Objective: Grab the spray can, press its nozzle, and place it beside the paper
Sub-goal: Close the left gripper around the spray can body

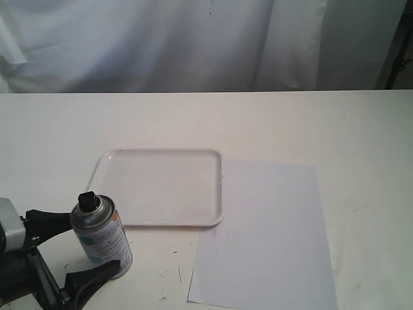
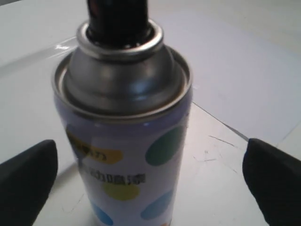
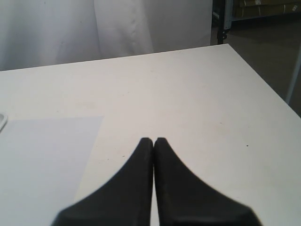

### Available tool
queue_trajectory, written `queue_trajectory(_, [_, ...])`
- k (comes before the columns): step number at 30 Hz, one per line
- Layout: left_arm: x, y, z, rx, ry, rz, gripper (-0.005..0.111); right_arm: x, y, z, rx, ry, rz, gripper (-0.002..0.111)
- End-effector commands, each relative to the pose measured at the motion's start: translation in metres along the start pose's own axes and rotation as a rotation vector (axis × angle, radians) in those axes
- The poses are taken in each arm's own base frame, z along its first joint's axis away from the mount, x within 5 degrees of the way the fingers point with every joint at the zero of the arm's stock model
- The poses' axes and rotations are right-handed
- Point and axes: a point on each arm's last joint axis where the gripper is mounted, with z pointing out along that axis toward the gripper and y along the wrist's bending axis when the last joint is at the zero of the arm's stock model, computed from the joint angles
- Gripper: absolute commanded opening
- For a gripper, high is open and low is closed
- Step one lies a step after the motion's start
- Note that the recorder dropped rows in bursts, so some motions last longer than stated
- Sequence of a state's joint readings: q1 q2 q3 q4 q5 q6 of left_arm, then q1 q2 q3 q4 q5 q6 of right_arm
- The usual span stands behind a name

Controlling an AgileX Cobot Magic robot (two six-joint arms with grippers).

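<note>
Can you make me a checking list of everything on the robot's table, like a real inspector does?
Surface: white table, a few dark scuff marks.
Job's things: spray can upright at the exterior view's lower left; black nozzle on top; paper flat, apart from the can.
Clutter: white tray right beside the paper's corner.
End effectors: left end effector open, one finger on each side of the can, not touching; right end effector shut, holding nothing.
Cables: nothing seen.
Surroundings: white curtain behind the table.
</note>
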State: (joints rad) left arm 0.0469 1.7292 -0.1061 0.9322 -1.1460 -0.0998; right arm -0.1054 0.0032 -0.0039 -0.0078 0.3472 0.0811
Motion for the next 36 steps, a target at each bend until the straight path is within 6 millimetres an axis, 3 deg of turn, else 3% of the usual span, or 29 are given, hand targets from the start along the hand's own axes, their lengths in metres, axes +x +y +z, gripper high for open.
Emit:
queue_trajectory(1, [0.001, 0.005, 0.004, -0.037, -0.04, -0.017, 0.101, 0.001, 0.0, 0.0, -0.006, 0.0, -0.001, 0.0])
queue_trajectory(12, [0.008, 0.019, 0.029, 0.111, -0.031, 0.021, 0.101, 0.001, 0.0, 0.0, -0.006, 0.0, -0.001, 0.0])
queue_trajectory(21, [0.013, 0.009, 0.029, 0.218, -0.013, 0.054, 0.101, 0.001, 0.0, 0.0, -0.006, 0.0, -0.001, 0.0])
queue_trajectory(36, [0.013, 0.007, 0.028, 0.242, -0.013, 0.07, 0.101, 0.001, 0.0, 0.0, -0.006, 0.0, -0.001, 0.0])
